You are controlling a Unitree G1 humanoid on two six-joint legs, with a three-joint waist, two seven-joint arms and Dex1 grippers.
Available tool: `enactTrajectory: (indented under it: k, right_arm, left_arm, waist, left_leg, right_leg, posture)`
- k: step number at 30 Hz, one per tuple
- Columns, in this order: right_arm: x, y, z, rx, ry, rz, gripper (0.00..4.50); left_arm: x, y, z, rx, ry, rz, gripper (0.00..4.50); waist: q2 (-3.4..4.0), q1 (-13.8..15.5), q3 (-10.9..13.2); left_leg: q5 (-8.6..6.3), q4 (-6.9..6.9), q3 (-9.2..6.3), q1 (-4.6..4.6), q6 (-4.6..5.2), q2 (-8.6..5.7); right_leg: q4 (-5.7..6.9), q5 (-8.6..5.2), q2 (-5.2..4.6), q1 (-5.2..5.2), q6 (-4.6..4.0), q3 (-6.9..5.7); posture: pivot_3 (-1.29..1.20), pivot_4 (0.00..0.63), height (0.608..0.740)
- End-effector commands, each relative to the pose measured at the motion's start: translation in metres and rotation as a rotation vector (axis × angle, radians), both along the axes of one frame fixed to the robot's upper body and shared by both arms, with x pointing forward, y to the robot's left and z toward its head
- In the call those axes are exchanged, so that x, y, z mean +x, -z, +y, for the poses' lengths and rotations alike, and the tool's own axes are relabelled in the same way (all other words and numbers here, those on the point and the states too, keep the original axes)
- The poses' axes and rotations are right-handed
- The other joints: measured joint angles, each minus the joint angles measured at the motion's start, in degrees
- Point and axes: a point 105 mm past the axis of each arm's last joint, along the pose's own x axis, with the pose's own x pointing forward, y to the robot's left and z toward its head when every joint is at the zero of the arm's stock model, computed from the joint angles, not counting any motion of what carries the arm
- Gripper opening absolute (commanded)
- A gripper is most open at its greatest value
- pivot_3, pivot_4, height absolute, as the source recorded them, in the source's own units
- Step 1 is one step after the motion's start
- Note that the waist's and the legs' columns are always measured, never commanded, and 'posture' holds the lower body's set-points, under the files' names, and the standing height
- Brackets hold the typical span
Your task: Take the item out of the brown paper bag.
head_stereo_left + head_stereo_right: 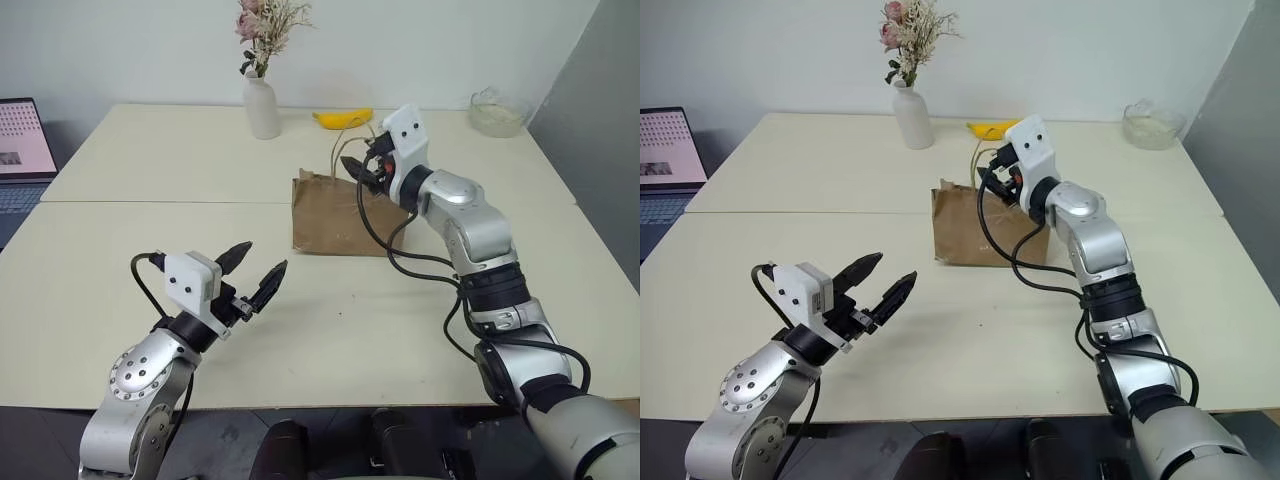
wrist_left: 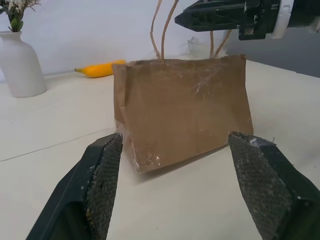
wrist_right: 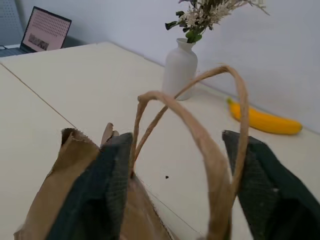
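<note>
From my station I judge the task to be at its early part; nothing has come out of the brown paper bag (image 1: 340, 215), which stands upright on the table (image 1: 150, 260), a little behind the middle, with its two cord handles (image 3: 200, 120) rising above its mouth.

The right gripper (image 1: 364, 170) is at the top of the bag, pointing about level; in the right wrist view its two fingers (image 3: 100, 195) stand apart, one on each side of the handles, and they close on nothing; I cannot tell if a pad touches the paper edge or a cord.

The left gripper (image 1: 255, 272) hangs over the table near me, well apart from the bag and facing its flat side; its jaws are also wide apart and hold nothing.

The item I do not see on the table, so I suppose it is inside the bag, hidden by the paper; the mouth is not looked into from any camera.

The banana (image 1: 343, 119) behind the bag, near the white vase (image 1: 263, 105), is not the target.

What is left, in my judgement, is almost all: to open or steady the mouth, to reach inside, to grip the item, and to lift it out.
</note>
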Motion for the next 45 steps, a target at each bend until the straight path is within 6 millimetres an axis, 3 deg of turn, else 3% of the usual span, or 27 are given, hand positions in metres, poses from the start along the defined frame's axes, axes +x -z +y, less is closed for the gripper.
enactTrajectory:
  k: [1, 2, 11, 16, 23, 30, 33, 37, 40, 45]
  right_arm:
    - [-0.012, -0.013, -0.007, -0.016, -0.038, -0.072, 4.21]
    - [-0.017, -0.011, -0.011, -0.027, -0.063, -0.074, 4.49]
    - [-0.053, 0.001, -0.06, -0.053, -0.075, -0.064, 4.49]
    - [-0.074, 0.014, -0.074, -0.071, -0.061, -0.032, 4.5]
    - [-0.124, 0.03, -0.052, -0.056, -0.213, 0.041, 4.5]
    - [-0.139, 0.039, -0.046, -0.026, -0.191, 0.071, 4.5]
    - [-0.143, 0.041, -0.046, -0.012, -0.17, 0.075, 4.5]
    - [-0.146, 0.042, -0.049, -0.001, -0.134, 0.077, 4.5]
    - [-0.149, 0.043, -0.052, -0.001, -0.115, 0.081, 4.5]
    - [-0.161, 0.048, -0.059, -0.016, -0.117, 0.104, 4.5]
  left_arm:
    - [-0.006, -0.014, -0.009, -0.006, 0.051, -0.067, 3.51]
    - [-0.007, -0.016, -0.011, -0.003, 0.065, -0.075, 3.51]
    - [-0.008, -0.027, -0.026, 0.009, 0.164, -0.113, 3.51]
    - [0.001, -0.041, -0.03, -0.024, 0.218, -0.13, 4.49]
    - [0.064, -0.09, -0.014, -0.03, 0.156, -0.224, 4.49]
    - [0.138, -0.122, -0.006, 0.141, 0.141, -0.253, 4.49]
    - [0.169, -0.12, -0.008, 0.256, 0.111, -0.239, 4.49]
    - [0.19, -0.105, -0.018, 0.36, 0.129, -0.191, 4.49]
    - [0.196, -0.099, -0.025, 0.371, 0.139, -0.153, 4.49]
    - [0.19, -0.074, -0.036, 0.509, 0.287, -0.061, 4.49]
  waist:
    - [0.0, 0.04, 0.0]
    - [0.0, 0.11, 0.0]
    - [-0.02, 0.14, -0.01]
    - [-0.03, 0.14, -0.01]
    - [-0.04, 0.18, -0.02]
    - [-0.09, 0.23, -0.04]
    - [-0.11, 0.44, -0.03]
    - [-0.12, 0.42, -0.03]
    - [-0.15, 0.34, -0.02]
    - [-0.16, 0.19, -0.01]
  left_leg:
    - [0.0, 0.0, 0.0, 0.0, 0.0, 0.0]
    - [0.0, 0.0, -0.01, -0.01, 0.0, -0.01]
    - [0.0, -0.35, -0.02, -0.03, 0.0, 0.0]
    - [0.0, -0.36, -0.02, -0.02, 0.0, -0.01]
    - [0.03, -0.3, -0.17, 0.1, -0.01, -0.04]
    - [0.03, -0.31, -0.12, 0.01, -0.02, -0.12]
    - [0.03, -0.31, -0.17, -0.05, -0.01, -0.13]
    - [0.02, -0.34, -0.12, -0.1, 0.0, -0.14]
    - [0.01, -0.34, -0.08, -0.15, 0.01, -0.14]
    - [0.01, -0.35, -0.14, -0.32, 0.01, -0.12]
  right_leg:
    - [-0.01, 0.0, 0.0, 0.0, 0.0, 0.0]
    - [-0.03, 0.0, 0.0, 0.01, 0.0, -0.01]
    - [-0.49, 0.04, 0.0, 0.06, 0.02, -0.03]
    - [-0.49, 0.04, 0.0, 0.07, 0.02, -0.03]
    - [-0.42, 0.06, 0.1, 0.22, 0.04, -0.17]
    - [-0.54, 0.06, 0.27, 0.2, 0.05, -0.14]
    - [-0.6, 0.06, 0.27, 0.19, 0.05, -0.21]
    - [-0.72, 0.06, 0.25, 0.18, 0.07, -0.2]
    - [-0.76, 0.04, 0.24, 0.12, 0.09, -0.18]
    - [-0.72, 0.04, 0.26, -0.02, 0.09, -0.19]
  posture:
    - [0.0, 0.15, 0.74]
    - [0.0, 0.15, 0.74]
    - [0.0, 0.15, 0.74]
    - [0.0, 0.15, 0.74]
    - [0.0, 0.15, 0.74]
    - [0.0, 0.15, 0.74]
    - [0.0, 0.15, 0.74]
    - [0.0, 0.15, 0.74]
    - [0.0, 0.15, 0.74]
    - [0.0, 0.15, 0.74]
